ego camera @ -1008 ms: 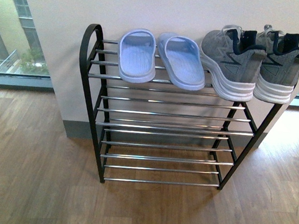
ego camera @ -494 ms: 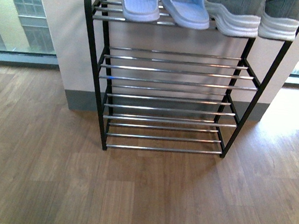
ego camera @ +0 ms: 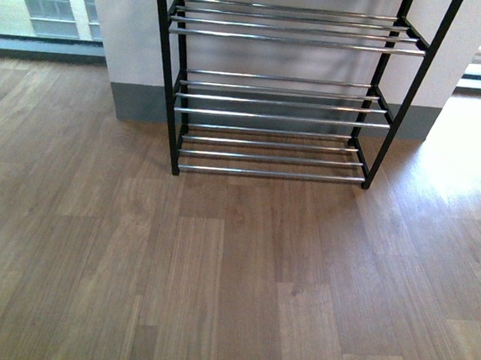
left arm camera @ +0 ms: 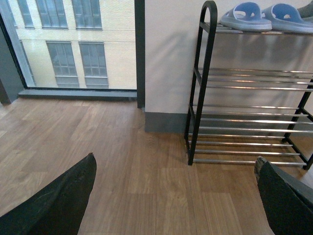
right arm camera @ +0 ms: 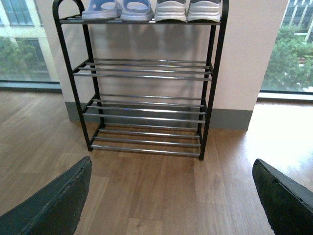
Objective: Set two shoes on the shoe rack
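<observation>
The shoe rack [ego camera: 286,39] stands against a white wall. The front view shows only its lower shelves of silver rods, all bare. In the right wrist view the rack [right arm camera: 146,76] carries the two pale-blue slippers [right arm camera: 100,9] and the two grey sneakers [right arm camera: 170,9] side by side on its top shelf. The left wrist view shows the rack [left arm camera: 244,88] with the slippers [left arm camera: 244,14] on top. My left gripper [left arm camera: 175,161] and right gripper [right arm camera: 172,162] are both open and empty, over the wooden floor well short of the rack. Neither arm shows in the front view.
Wooden plank floor [ego camera: 216,270] lies in front of the rack. A grey skirting [ego camera: 138,104] runs along the wall base. Floor-to-ceiling windows [left arm camera: 73,44] flank the wall on both sides.
The front view has swung downward: the top shelf with the slippers and sneakers has slid out of the top of the picture, and more floor shows.
</observation>
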Tool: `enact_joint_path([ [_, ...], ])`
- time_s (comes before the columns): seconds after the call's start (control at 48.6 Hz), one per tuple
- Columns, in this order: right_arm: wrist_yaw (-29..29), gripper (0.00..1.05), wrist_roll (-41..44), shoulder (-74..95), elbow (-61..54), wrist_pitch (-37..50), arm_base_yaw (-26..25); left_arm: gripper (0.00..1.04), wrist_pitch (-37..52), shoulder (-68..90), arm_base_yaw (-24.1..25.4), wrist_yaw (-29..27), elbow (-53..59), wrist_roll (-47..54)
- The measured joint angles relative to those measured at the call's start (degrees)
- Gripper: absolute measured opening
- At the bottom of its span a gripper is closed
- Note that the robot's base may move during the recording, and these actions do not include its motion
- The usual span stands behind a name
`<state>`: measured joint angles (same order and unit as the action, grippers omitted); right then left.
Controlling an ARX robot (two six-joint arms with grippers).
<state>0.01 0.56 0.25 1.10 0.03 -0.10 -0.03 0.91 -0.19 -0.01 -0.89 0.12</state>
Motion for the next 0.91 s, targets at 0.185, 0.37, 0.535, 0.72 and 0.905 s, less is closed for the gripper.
enact_joint_path([
  [0.185,0.0,0.95,0.0,0.0,0.0,0.0,0.0,0.95,0.0,0.0,0.0,0.0,0.0,0.0],
  [0.37,0.0,0.95,0.0,0.0,0.0,0.0,0.0,0.95,0.0,0.0,0.0,0.0,0.0,0.0],
  [0.535,0.0,0.95,0.0,0.0,0.0,0.0,0.0,0.95,0.0,0.0,0.0,0.0,0.0,0.0],
  [0.72,0.0,0.95,0.0,0.0,0.0,0.0,0.0,0.95,0.0,0.0,0.0,0.0,0.0,0.0],
  [0.905,0.0,0.95,0.0,0.0,0.0,0.0,0.0,0.95,0.0,0.0,0.0,0.0,0.0,0.0],
])
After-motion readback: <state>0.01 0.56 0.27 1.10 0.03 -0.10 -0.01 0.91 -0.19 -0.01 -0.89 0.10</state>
